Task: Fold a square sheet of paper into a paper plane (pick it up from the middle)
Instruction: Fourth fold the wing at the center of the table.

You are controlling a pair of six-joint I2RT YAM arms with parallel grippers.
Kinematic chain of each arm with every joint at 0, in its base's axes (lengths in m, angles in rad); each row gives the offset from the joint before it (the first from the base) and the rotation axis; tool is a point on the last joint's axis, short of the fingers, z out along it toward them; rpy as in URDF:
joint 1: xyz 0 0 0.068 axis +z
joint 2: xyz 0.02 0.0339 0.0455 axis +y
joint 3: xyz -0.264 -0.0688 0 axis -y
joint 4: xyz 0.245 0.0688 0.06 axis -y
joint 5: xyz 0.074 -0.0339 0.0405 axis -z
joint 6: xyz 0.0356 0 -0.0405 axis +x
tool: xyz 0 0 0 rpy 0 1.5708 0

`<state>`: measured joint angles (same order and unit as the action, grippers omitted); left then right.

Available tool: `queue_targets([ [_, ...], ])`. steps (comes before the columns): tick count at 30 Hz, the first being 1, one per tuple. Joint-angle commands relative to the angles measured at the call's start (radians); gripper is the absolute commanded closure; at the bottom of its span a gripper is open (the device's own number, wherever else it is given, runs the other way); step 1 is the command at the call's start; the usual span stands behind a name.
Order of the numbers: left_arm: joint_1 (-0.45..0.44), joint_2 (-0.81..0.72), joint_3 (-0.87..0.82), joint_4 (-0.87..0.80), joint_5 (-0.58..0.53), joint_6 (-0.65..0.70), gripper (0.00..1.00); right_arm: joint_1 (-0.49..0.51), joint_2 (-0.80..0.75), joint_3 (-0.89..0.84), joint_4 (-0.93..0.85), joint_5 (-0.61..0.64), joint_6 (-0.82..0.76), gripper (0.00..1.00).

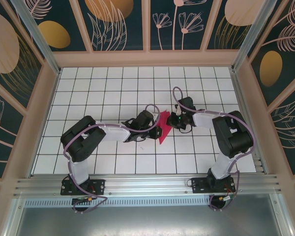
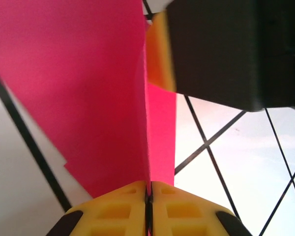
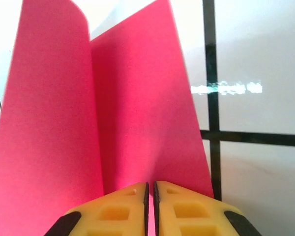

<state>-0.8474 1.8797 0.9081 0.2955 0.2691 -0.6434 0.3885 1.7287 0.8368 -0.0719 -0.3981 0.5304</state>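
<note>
Yellow fingertips sit at bottom centre of the left wrist view. They belong to the left gripper, jaws pinched together with only a hairline slit. The pink paper runs up out of that slit, so it is clamped on the paper. The paper is folded: a big flap spreads to the upper left of the frame, and a narrower strip goes straight up just right of the crease. A white tiled table with dark grid lines shows at lower right.

Right wrist view: the right gripper is at bottom centre, its yellow pads nearly touching. Paper lies beyond them, but it is not gripped here yet. Two flaps make a V. The left flap curls over at upper left, and the right flap narrows toward top centre. Tiles show on the right side.

Back in the left wrist view, upper right, the right gripper's black body is blurred, with one yellow finger against the paper's upper part.

Top view: the paper is slightly right of frame centre, pinched by the left gripper only. The left gripper is on its left side and the right gripper on its upper right. The paper looks like a narrow wedge with its point toward the lower frame. I cannot tell whether the tip touches the table. The left arm reaches in from lower left and the right arm from lower right, both with bent elbows. A metal rail runs across the bottom.
</note>
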Motion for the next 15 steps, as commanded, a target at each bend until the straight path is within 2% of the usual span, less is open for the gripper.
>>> queue_targets([
  [1,0.009,0.013,-0.034,0.101,0.053,-0.049,0.87,-0.007,-0.064,-0.016,-0.038,0.010,0.003,0.83],
  [8,0.016,0.020,-0.053,0.143,0.068,-0.069,0.87,-0.016,-0.156,-0.026,-0.067,0.010,0.009,0.77],
  [15,0.026,0.023,-0.091,0.207,0.082,-0.105,0.88,-0.013,-0.155,-0.030,0.012,-0.131,0.030,0.75],
])
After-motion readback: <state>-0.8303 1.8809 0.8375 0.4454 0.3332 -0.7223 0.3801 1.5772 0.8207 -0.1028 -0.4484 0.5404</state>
